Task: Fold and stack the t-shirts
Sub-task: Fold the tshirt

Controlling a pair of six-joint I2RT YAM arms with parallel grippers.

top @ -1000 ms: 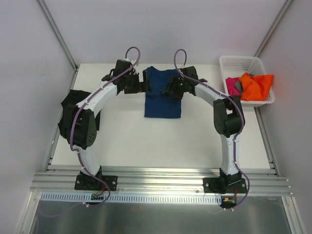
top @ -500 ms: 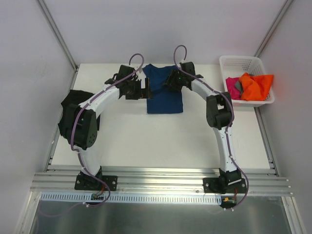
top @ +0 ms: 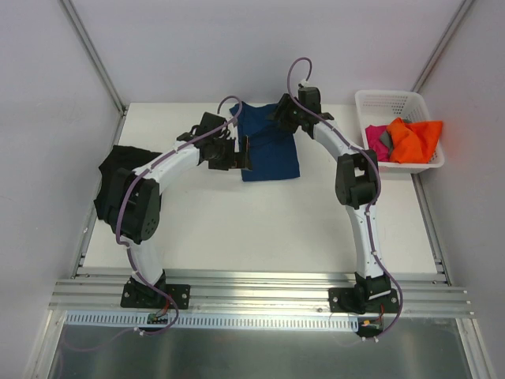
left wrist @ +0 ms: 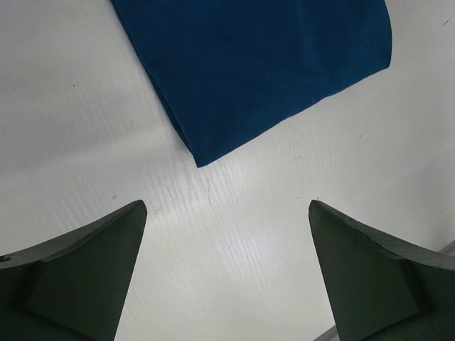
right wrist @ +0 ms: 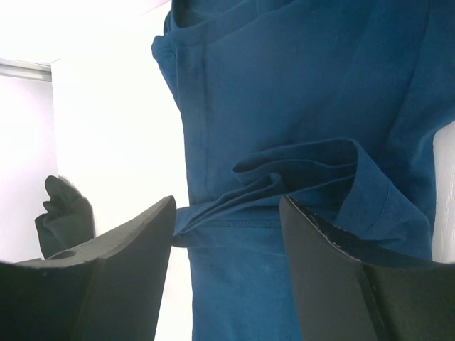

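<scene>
Looking through the right wrist, you see the right gripper (right wrist: 227, 206) half-open astride a bunched fold of the navy t-shirt (right wrist: 306, 85), hidden overhead. Your left gripper (left wrist: 226, 206) gapes wide.

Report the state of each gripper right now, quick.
Left gripper: open, empty, above the table beside the navy shirt.
Right gripper: open around a bunched fold of that shirt, not pinching it.

Bright, even light; table (right wrist: 114, 128) glares white beside the navy t-shirt (right wrist: 298, 85) in the right wrist view.
</scene>
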